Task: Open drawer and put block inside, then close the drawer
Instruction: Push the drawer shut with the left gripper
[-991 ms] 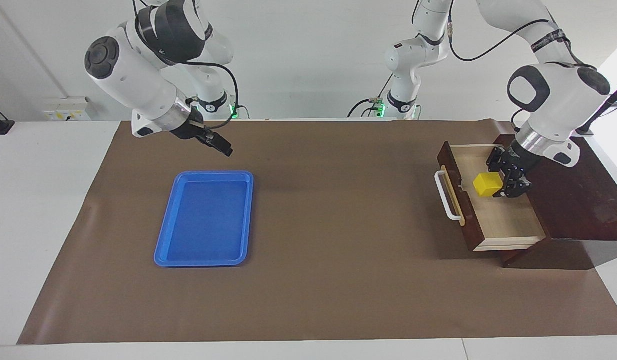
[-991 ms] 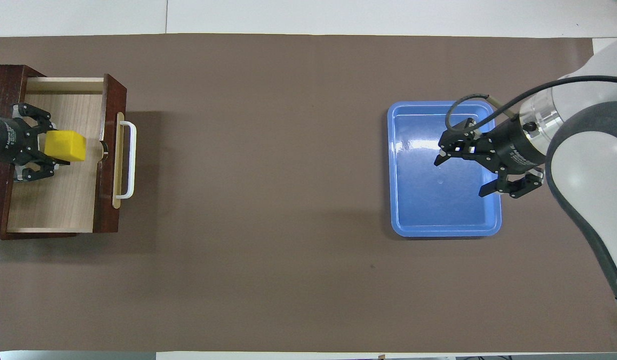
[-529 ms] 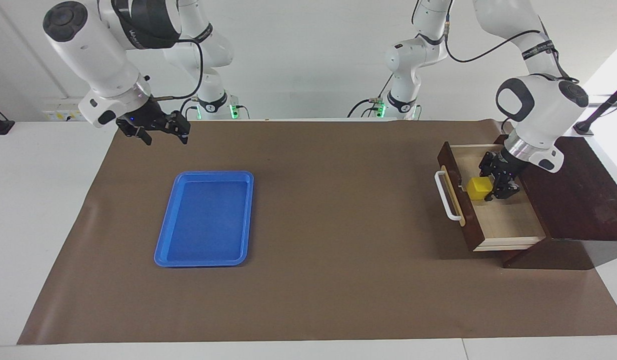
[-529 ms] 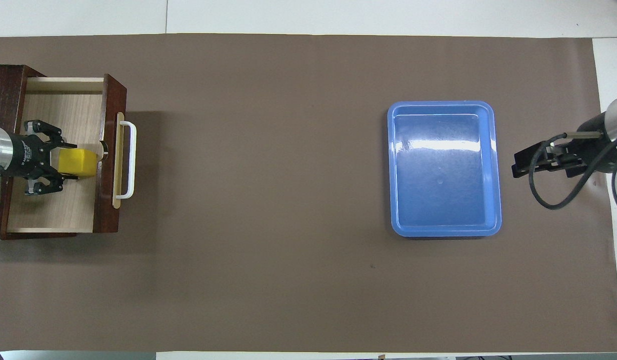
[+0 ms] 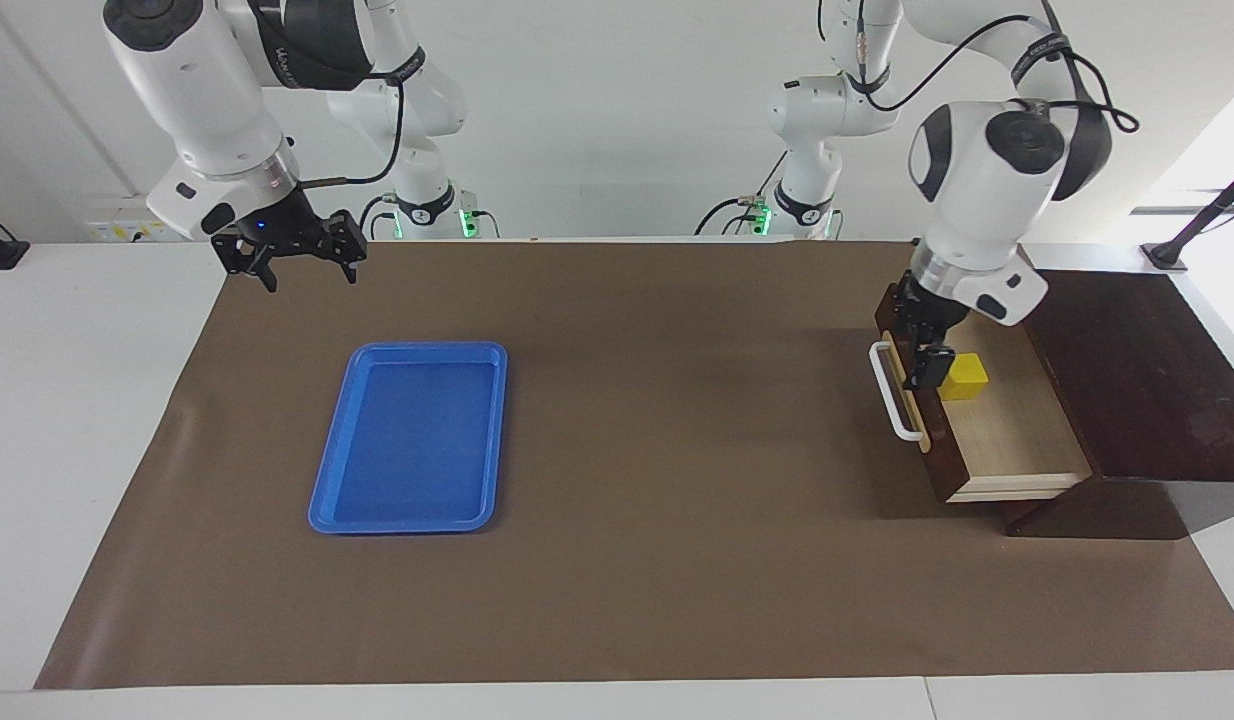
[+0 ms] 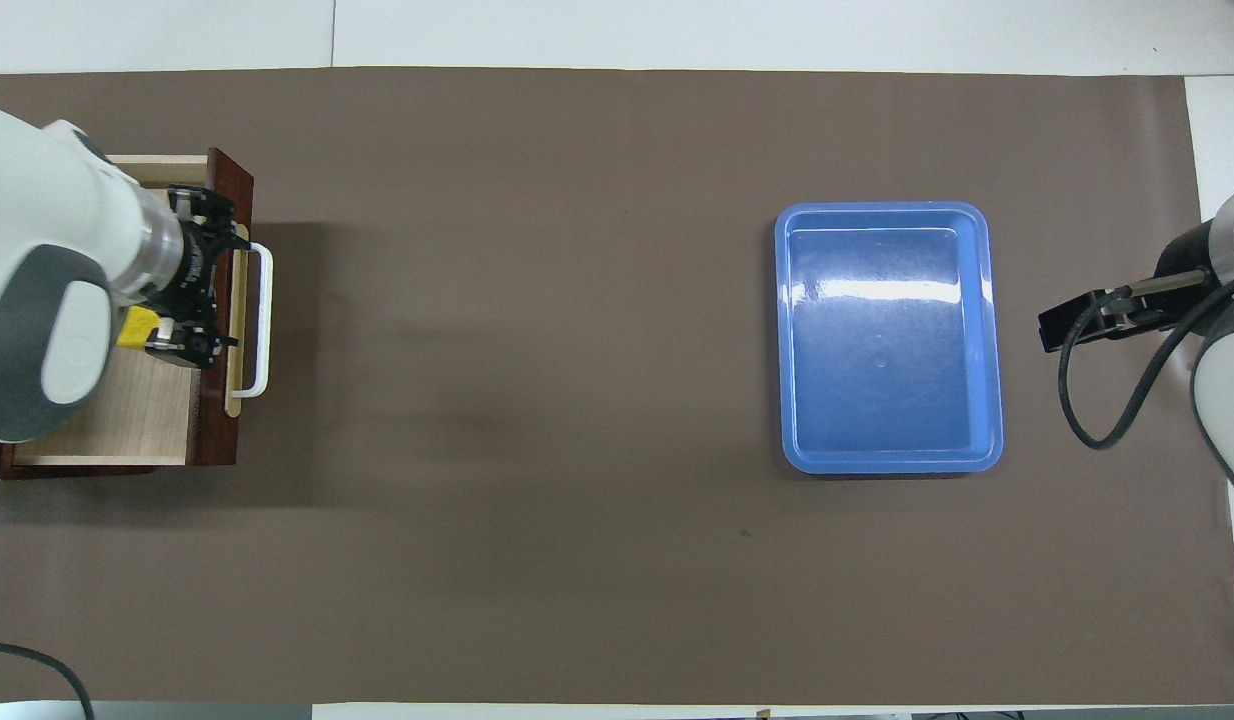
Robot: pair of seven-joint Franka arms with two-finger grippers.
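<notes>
The drawer [image 5: 1012, 440] stands pulled open from its dark wooden box [image 5: 1127, 380] at the left arm's end of the table. The yellow block [image 5: 965, 377] rests on the drawer's pale floor, just inside the front panel. My left gripper [image 5: 922, 345] is open and empty, over the front panel beside the white handle [image 5: 892, 395], apart from the block. In the overhead view the left gripper [image 6: 227, 285] and its arm cover most of the block [image 6: 132, 328]. My right gripper [image 5: 309, 275] is open and waits raised over the mat's edge at the right arm's end.
A flat blue tray [image 5: 407, 440] lies on the brown mat toward the right arm's end; it also shows in the overhead view [image 6: 887, 340]. The right gripper [image 6: 1049, 332] hangs beside the tray there. The drawer front [image 6: 217, 410] faces the middle of the table.
The left gripper lowered the block into the drawer, let go of it and moved to over the front panel. The right arm swung off the tray toward its end of the table.
</notes>
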